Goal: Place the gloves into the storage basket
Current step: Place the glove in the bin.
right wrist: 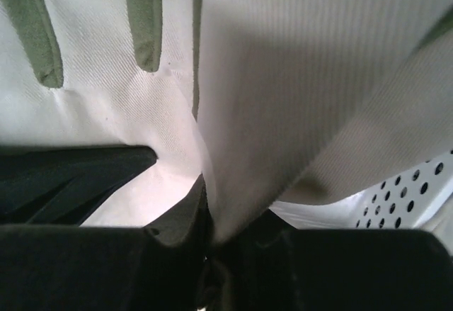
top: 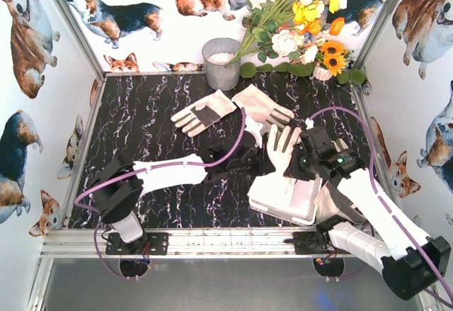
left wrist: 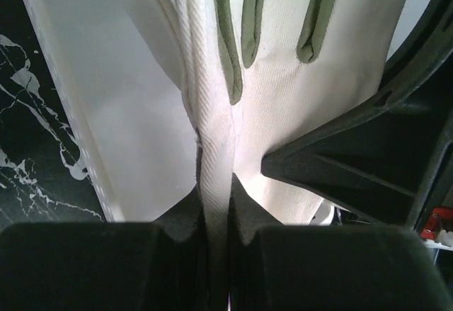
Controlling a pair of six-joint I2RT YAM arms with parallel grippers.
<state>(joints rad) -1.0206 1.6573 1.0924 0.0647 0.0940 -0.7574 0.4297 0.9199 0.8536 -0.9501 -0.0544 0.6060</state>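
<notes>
A cream-white glove hangs spread out, fingers pointing away, over the far end of the white storage basket at the near right of the table. My left gripper is shut on its left edge, and the fabric is pinched between the jaws in the left wrist view. My right gripper is shut on its right edge, as the right wrist view shows. Two more gloves lie on the black table farther back: one with a dark palm patch and one plain.
A grey metal bucket stands at the back centre, with a bunch of artificial flowers to its right. The basket's solid wall and its perforated side lie close under the grippers. Printed walls enclose the table.
</notes>
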